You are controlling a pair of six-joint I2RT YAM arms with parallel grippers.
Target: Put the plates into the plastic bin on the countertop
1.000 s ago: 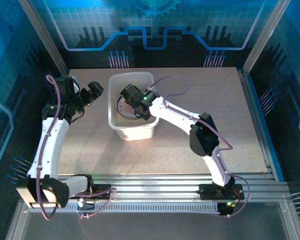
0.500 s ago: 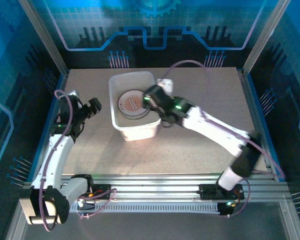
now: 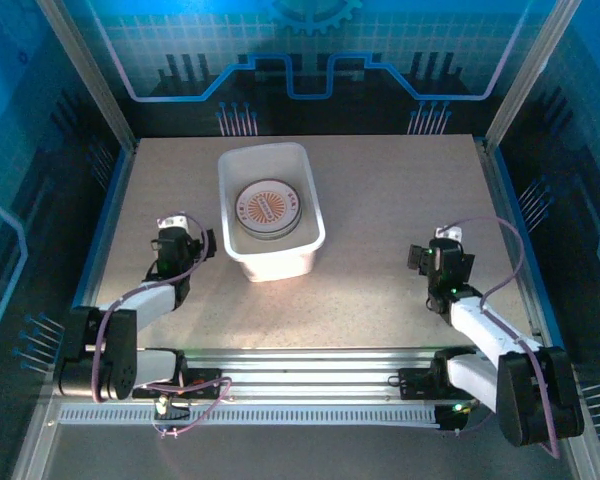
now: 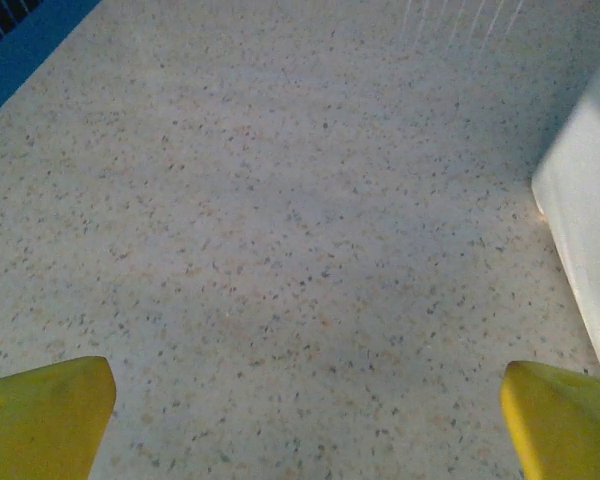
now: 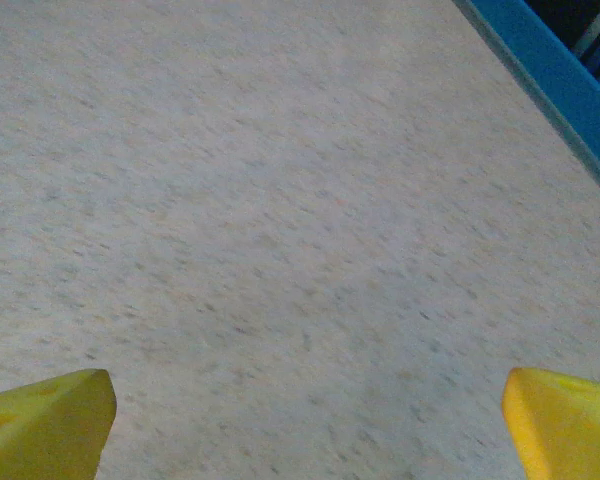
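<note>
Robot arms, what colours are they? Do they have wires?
The left arm and right arm have white shells with chunky black joints. A thin purplish cable loops along each one. The jaws end in bright yellow pads.

Open countertop (image 3: 400, 220) right of the plastic bin (image 3: 275, 262); bin wall near left claw (image 4: 300, 415).

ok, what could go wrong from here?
1. The left gripper, open, sits close beside the bin; a sideways swing could shove it across the table.
2. The plates lie stacked loose in the bin, so a shove could probably shift them.
</note>
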